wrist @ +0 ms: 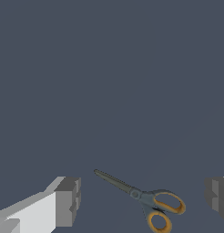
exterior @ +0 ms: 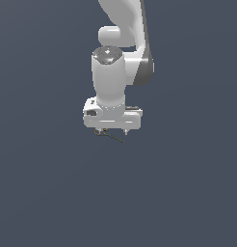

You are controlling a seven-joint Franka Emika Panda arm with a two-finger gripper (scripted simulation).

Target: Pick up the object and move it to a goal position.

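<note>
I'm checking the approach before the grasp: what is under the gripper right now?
Scissors with orange handles lie on the dark floor between the fingers of the open gripper. In the exterior view the gripper covers most of them; only the blades and bits of the handles poke out.

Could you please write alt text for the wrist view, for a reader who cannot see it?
A closed pair of scissors with dark blades and orange handle loops lies on a plain dark grey surface, between the open jaws of the white gripper. One grey fingertip shows on each side of the scissors, neither touching them.
</note>
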